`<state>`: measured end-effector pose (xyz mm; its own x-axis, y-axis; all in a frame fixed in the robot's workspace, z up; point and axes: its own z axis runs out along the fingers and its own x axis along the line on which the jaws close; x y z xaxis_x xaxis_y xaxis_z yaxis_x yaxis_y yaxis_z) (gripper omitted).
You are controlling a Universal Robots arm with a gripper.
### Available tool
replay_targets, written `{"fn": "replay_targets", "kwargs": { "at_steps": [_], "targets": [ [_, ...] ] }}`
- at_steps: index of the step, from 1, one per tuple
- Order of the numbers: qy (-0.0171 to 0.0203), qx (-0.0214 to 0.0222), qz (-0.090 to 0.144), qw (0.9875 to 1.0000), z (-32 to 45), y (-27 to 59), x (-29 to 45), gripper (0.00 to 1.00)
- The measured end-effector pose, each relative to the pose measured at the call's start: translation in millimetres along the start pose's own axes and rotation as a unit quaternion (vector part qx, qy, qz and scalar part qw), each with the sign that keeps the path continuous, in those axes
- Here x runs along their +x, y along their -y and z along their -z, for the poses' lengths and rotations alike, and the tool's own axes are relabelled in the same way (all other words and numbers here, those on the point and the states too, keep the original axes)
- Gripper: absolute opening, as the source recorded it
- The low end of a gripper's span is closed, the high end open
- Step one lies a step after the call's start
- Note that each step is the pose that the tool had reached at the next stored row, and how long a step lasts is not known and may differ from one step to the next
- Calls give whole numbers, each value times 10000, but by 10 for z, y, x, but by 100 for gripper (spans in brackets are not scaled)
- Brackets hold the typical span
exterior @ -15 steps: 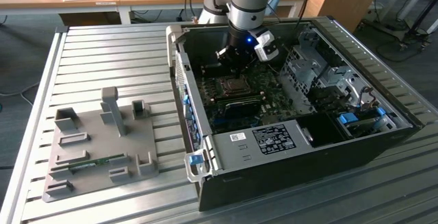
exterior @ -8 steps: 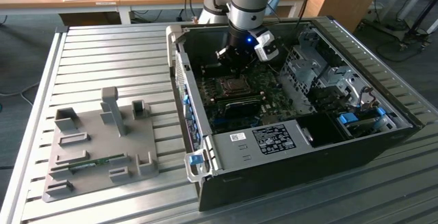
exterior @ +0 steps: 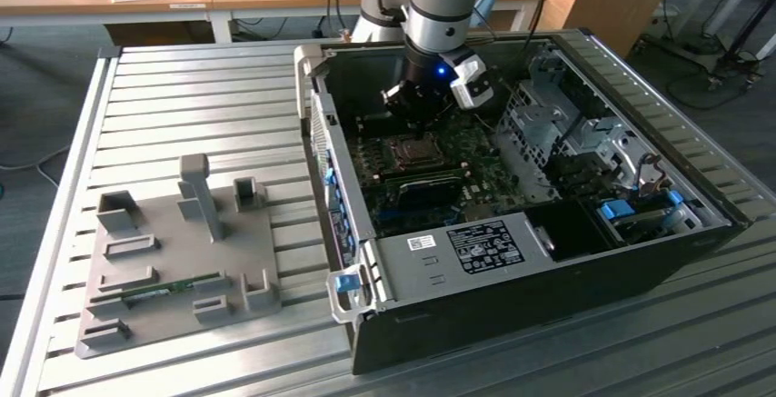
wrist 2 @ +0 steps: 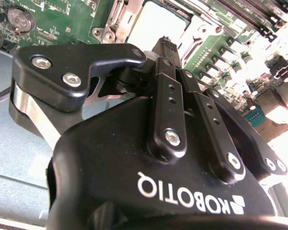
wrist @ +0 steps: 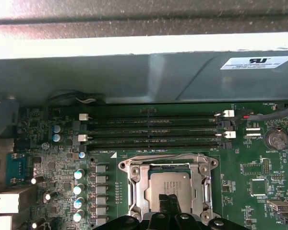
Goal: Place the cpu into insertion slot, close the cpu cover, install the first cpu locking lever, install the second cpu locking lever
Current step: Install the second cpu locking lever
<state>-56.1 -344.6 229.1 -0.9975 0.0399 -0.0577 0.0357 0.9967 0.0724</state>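
The cpu (wrist: 169, 188), a silvery square chip, lies flat in the socket on the green motherboard (wrist: 249, 191). The cpu cover (wrist: 136, 189), a metal frame with a square window, lies down around it. A thin lever rod (wrist: 158, 156) runs along the socket edge nearest the memory slots. My gripper (wrist: 169, 203) is shut with its black fingertips together, empty, right over the chip's near edge. In the second wrist view the gripper (wrist 2: 166, 44) points at the bright cpu (wrist 2: 156, 21). The exterior view shows the gripper (exterior: 419, 126) just above the socket (exterior: 412, 150) inside the open case.
Several memory slots (wrist: 153, 129) lie beyond the socket, with the case wall (wrist: 134, 76) behind them. Capacitors (wrist: 79, 189) stand beside the socket, and a coin cell (wrist: 277, 139) sits off to its other side. A drive cage (exterior: 570, 133) and a grey fixture plate (exterior: 170, 261) flank the motherboard.
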Motion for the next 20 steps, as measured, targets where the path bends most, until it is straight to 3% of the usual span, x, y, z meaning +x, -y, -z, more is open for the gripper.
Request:
{"fn": "replay_targets", "kwargs": {
  "at_steps": [7,12,20],
  "targets": [
    [-8,0,-1,10000,0,0,0,11],
    [-85,3,-6,10000,-2,0,0,11],
    [-95,4,-7,10000,3,0,0,11]
  ]
}}
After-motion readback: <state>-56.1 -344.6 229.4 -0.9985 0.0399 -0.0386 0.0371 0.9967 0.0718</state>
